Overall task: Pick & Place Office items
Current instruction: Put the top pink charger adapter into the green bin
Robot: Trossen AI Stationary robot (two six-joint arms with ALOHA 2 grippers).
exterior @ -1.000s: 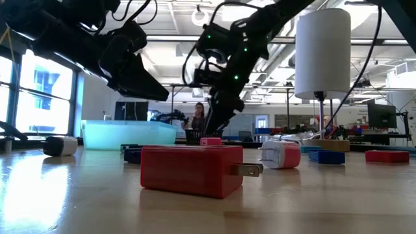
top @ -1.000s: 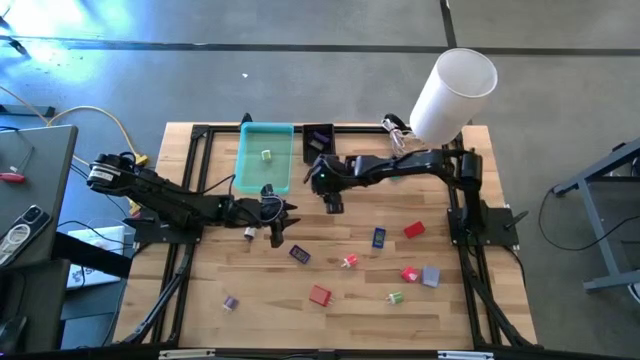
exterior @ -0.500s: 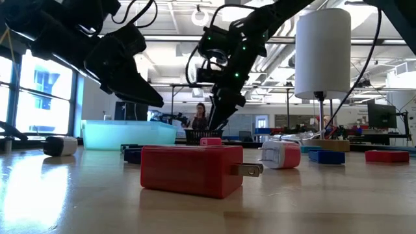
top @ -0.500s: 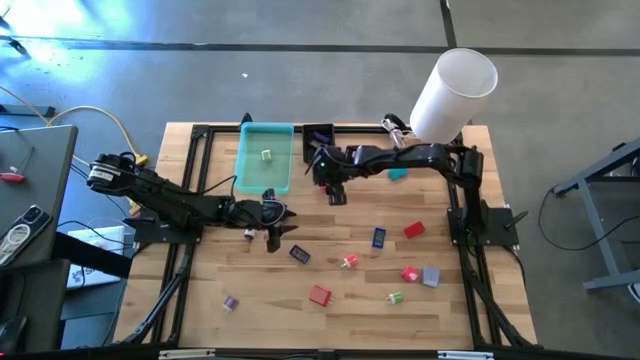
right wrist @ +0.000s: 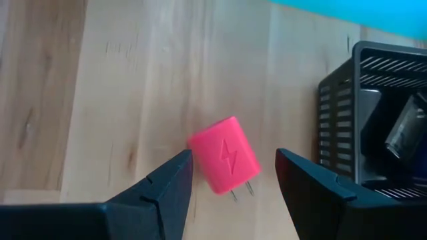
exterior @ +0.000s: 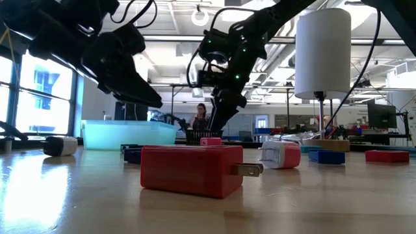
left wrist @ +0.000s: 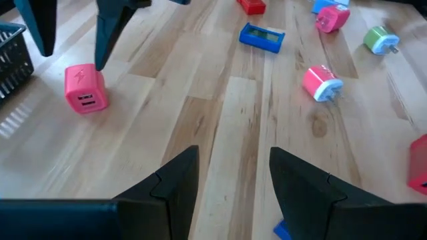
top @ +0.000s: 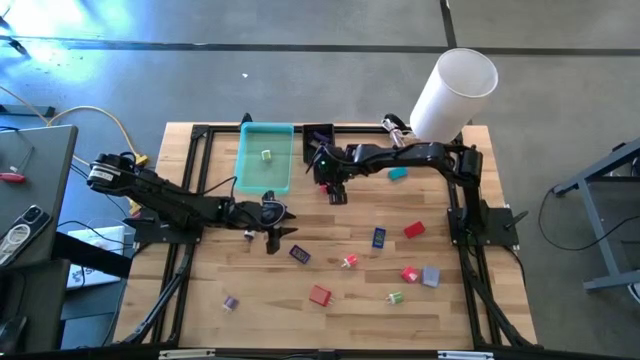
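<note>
Right gripper (right wrist: 230, 183) hovers with jaws apart over a pink charger (right wrist: 225, 163) lying on the table (top: 350, 310) beside the black basket (right wrist: 377, 113). Left gripper (left wrist: 230, 177), jaws apart and empty, hangs mid-table; other pieces lie scattered nearer

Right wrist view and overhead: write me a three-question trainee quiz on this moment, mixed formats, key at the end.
1. True or false: the right gripper is open above the pink charger.
2. What stands beside that charger? A) black mesh basket B) white cylinder C) red block
3. Fill in: the left gripper holds ____.

Key: 1 true; 2 A; 3 nothing, it is open over bare table.
</note>
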